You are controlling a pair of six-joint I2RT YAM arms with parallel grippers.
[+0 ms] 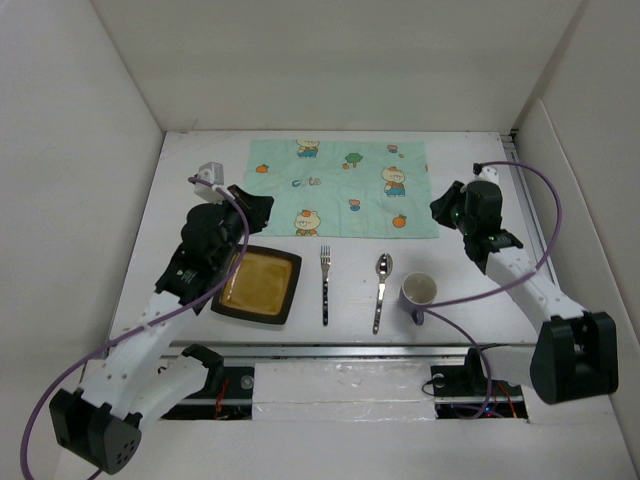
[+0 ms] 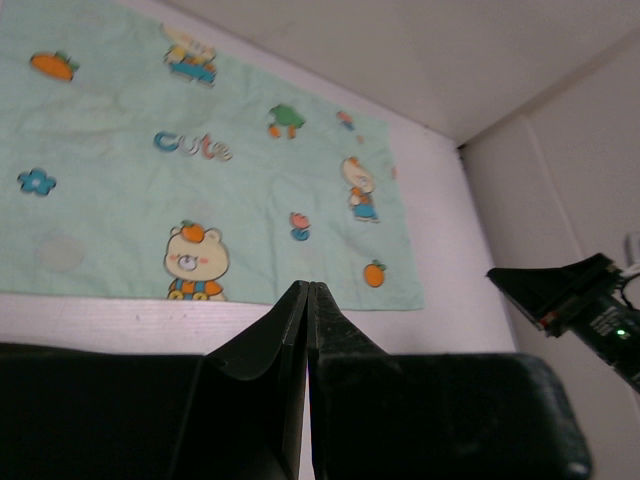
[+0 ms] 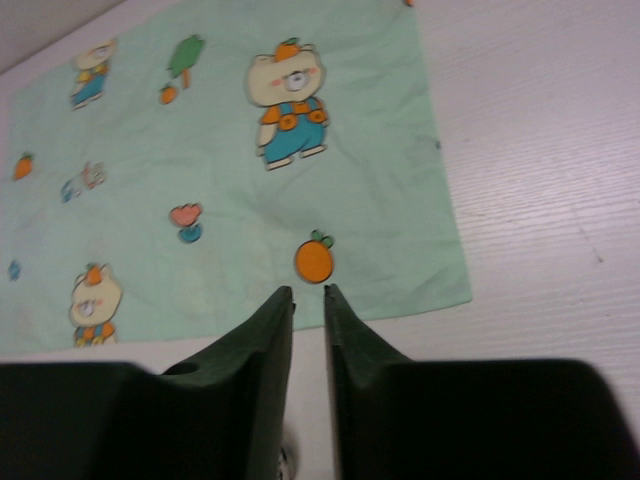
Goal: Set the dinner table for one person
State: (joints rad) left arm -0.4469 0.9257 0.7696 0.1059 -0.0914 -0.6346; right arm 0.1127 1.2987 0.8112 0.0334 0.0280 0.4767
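The white dinner table (image 1: pixel 185 175) carries a mint-green cartoon-print cloth (image 1: pixel 345 187) at the back middle. In front of it lie a brown square plate (image 1: pixel 259 285), a fork (image 1: pixel 325 285), a spoon (image 1: pixel 381 290) and a white mug (image 1: pixel 419 294) in a row. My left gripper (image 1: pixel 262 207) hovers between the plate and the cloth's near-left corner. In the left wrist view, the gripper (image 2: pixel 307 286) is shut on nothing. My right gripper (image 1: pixel 443 207) hangs by the cloth's near-right corner. The right wrist view shows this gripper (image 3: pixel 308 292) open by a narrow gap, empty, just short of the cloth (image 3: pixel 200 180).
White walls enclose the table on the left, back and right. A silver rail (image 1: pixel 330 347) runs along the near edge, with the arm bases in front of it. The right arm's cable (image 1: pixel 552 215) loops over the right side.
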